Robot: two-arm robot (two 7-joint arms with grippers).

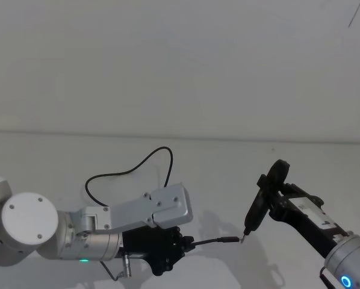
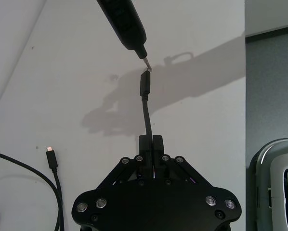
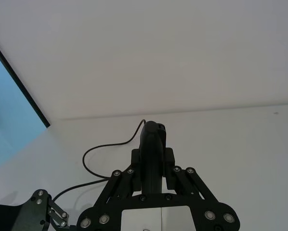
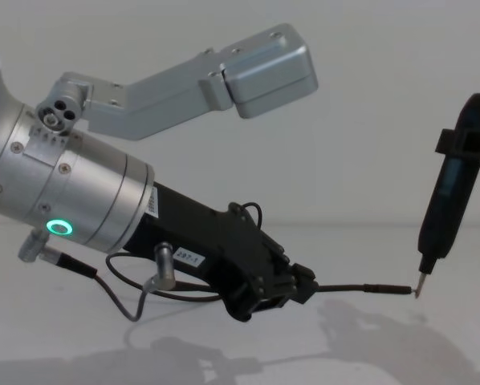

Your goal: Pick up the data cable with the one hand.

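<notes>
- Data cable (image 1: 132, 168): long, thin, black; looped across the white table (image 1: 228, 162) behind the left arm, one end pinched in the left gripper (image 1: 181, 243), short stretch jutting forward from the fingertips to a slim plug (image 2: 145, 83). Held stretch raised above the tabletop in chest view (image 4: 360, 288), shadow beneath it. Other plug (image 2: 51, 159) lying flat on the table, beside and behind the gripper in left wrist view.
- Left gripper (image 4: 298, 287): black, two-jaw, small white label, mounted on a thick silver cylinder with a lit green ring (image 4: 59, 228). Jaws pressed together on the cable just behind its plug; fingers (image 2: 157, 144) side by side with the cord emerging between them. Positioned low, at front centre of the table, pointing toward the right.
- Right gripper (image 3: 152, 161): black linkage fingers clamped around the dark pen-like tool (image 1: 265, 195). Positioned at the right of the table, tool held nearly upright, leaning slightly.
- Pen-like tool (image 4: 453, 196): thin pointed tip directed down, tip touching or just beside the end of the held plug; contact not certain.
- Short grey wire (image 4: 132, 309) with metal connectors: hanging under the left wrist.
</notes>
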